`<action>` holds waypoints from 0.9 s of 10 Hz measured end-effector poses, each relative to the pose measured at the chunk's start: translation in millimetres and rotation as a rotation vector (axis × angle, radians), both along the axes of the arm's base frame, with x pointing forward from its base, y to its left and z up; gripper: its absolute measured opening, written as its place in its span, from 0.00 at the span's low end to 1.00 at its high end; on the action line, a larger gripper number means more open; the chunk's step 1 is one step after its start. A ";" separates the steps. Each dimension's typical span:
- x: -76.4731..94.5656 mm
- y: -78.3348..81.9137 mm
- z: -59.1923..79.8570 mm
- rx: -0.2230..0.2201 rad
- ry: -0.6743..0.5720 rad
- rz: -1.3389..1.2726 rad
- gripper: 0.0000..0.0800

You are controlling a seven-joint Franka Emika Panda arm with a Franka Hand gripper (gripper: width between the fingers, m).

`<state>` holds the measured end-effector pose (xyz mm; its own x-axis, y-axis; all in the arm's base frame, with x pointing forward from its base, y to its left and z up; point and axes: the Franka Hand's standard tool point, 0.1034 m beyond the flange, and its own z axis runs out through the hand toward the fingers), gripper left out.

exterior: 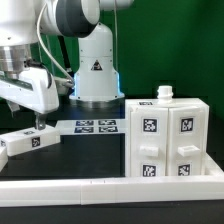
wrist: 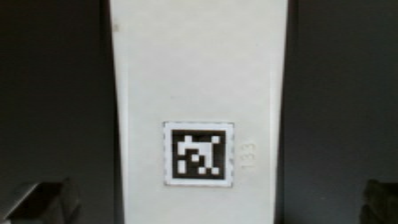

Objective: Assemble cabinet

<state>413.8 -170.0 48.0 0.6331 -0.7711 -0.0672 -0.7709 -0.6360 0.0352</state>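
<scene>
The cabinet [exterior: 166, 140] is a white boxy unit at the exterior view's right, with two tall drawer fronts, each carrying two black-and-white tags. A loose long white panel [exterior: 28, 142] with tags lies flat on the black table at the exterior view's left. It fills the middle of the wrist view [wrist: 196, 90]. My gripper [exterior: 38, 124] hangs just above that panel. In the wrist view the gripper [wrist: 205, 205] is open, and its dark fingers [wrist: 39, 200] stand on either side of the panel without touching it.
The marker board [exterior: 95, 126] lies flat between the panel and the cabinet, in front of the arm's base [exterior: 97, 75]. A small white knob-like piece [exterior: 164, 94] sits on top of the cabinet. A low white wall [exterior: 110, 186] runs along the front and right.
</scene>
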 end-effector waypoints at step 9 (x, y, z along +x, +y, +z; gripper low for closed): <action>-16.8 7.5 -30.1 -0.072 -0.014 0.125 1.00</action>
